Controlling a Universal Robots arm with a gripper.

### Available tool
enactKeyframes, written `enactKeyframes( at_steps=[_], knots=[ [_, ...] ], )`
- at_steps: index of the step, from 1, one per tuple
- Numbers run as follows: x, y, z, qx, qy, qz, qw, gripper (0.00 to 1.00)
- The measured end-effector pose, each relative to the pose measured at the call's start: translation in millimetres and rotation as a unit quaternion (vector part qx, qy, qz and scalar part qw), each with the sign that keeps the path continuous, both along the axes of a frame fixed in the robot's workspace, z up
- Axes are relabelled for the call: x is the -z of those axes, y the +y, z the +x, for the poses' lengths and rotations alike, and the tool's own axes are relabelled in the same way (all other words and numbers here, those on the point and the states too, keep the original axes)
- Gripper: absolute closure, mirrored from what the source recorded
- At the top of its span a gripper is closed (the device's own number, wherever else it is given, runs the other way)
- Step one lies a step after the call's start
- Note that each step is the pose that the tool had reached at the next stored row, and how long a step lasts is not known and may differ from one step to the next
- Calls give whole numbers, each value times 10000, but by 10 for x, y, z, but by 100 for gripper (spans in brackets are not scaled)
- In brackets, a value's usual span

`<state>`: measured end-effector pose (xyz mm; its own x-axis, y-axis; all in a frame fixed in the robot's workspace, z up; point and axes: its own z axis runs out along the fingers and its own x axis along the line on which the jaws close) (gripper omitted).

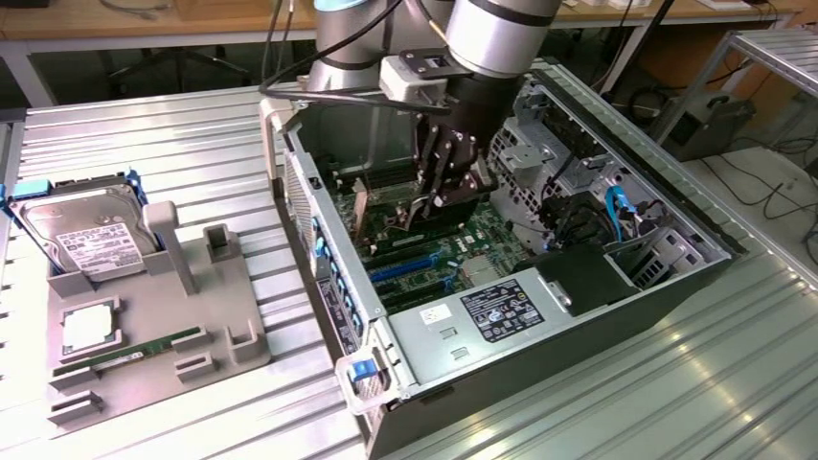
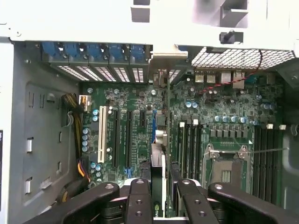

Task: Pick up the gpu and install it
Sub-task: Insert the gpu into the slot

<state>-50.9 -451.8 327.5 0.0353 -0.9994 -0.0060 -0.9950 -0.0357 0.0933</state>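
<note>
Your gripper (image 2: 161, 205) is down inside the case (image 1: 537, 374), pinching the gpu (image 2: 159, 161).
In the wrist view you see the fingers (image 2: 139, 203) closed on either side of the card. It stands on edge over the motherboard (image 2: 224, 112), between the expansion slots and the memory slots, with one end toward the rear wall's vented openings. You cannot tell whether it is seated in a slot. At the exterior view's left, the hard drive (image 1: 83, 240) and memory stick (image 1: 128, 350) sit in the holder (image 1: 243, 355) beside the case.
</note>
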Motion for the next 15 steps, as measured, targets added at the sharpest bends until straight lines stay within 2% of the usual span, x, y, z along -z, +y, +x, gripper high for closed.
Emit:
enactKeyframes(
  at_steps=[11, 15],
  knots=[
    [227, -5, -29, -1, 0, 1, 10000, 74],
    [235, -5, -29, -1, 0, 0, 10000, 74]
  ],
)
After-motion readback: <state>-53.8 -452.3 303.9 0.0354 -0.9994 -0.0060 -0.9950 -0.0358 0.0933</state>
